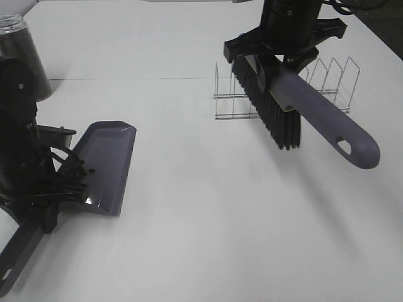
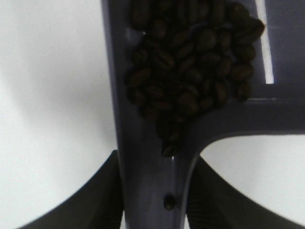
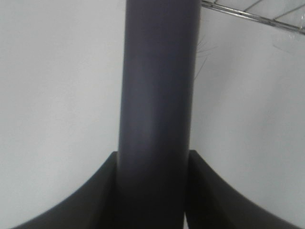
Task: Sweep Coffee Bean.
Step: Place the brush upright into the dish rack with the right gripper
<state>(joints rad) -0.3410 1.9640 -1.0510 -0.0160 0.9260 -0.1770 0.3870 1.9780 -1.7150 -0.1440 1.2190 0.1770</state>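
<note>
White tabletop [image 1: 208, 245] — seam across, wire rack [image 1: 332, 77]; coffee beans [image 2: 190, 67] in dustpan [image 1: 107, 160].

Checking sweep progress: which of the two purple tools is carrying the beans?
The dustpan in the left gripper: coffee beans lie heaped in its tray near the handle. The brush in the right gripper shows none.
</note>
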